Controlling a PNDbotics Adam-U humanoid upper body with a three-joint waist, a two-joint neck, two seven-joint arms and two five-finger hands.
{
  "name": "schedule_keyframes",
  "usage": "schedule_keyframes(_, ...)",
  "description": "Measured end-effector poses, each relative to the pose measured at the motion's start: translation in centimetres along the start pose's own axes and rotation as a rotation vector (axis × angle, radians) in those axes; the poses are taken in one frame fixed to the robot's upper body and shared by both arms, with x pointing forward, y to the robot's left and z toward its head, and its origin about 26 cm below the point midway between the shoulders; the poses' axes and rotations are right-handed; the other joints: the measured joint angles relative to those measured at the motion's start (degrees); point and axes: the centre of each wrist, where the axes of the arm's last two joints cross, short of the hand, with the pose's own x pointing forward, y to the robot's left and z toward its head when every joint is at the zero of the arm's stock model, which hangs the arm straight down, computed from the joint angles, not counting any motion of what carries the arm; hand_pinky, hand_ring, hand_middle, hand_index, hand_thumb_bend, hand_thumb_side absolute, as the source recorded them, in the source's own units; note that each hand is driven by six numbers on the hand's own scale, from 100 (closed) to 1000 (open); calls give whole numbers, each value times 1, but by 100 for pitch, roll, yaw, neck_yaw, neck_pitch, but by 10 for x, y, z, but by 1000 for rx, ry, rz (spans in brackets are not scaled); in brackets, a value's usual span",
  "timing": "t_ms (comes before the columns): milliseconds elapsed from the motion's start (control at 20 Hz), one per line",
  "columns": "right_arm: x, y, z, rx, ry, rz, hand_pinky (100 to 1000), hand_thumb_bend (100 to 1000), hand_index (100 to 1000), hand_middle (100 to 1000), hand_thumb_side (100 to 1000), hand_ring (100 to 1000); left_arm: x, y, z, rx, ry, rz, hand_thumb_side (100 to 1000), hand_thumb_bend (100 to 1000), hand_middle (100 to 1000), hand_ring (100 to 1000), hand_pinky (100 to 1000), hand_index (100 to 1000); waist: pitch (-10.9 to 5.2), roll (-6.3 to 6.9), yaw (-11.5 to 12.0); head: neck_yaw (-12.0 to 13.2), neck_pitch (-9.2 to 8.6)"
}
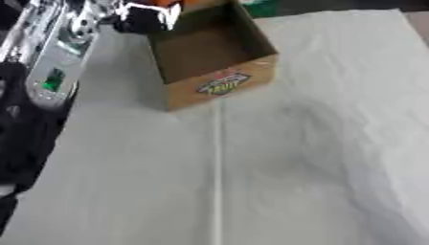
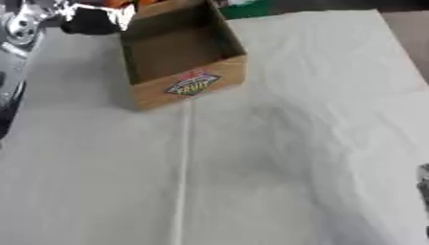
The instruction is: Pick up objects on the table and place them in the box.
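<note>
I am hovering my left robot hand (image 1: 144,18) over the rim of the open brown cardboard box (image 1: 220,86), seemingly gripping something orange; it is probably light. I cannot tell the grip. The white-clothed tabletop (image 1: 293,167) is lying below.

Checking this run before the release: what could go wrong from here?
1. The left hand is at the far left rim of the box, with something orange beside it, cut off by the top edge. A release there might hit the rim and land outside.
2. The hand is close enough to knock the open box, which could slide on the wrinkled cloth.
</note>
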Motion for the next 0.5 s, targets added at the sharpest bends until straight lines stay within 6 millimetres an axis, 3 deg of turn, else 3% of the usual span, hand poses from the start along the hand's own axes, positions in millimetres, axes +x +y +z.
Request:
schedule_keyframes(250, 1, 3, -2, 15, -5, -13, 808, 100, 805, 674, 1000, 813, -17, -38, -17, -93, 102, 27, 311, 100, 612, 573, 400, 814, 98, 18, -157, 144, -99)
schedule_keyframes(500, 2, 6, -5, 26, -15, -24, 808, 100, 805, 673, 1000, 814, -26, -70, -22, -228, 184, 69, 318, 100, 631, 596, 414, 823, 160, 21, -247, 185, -145)
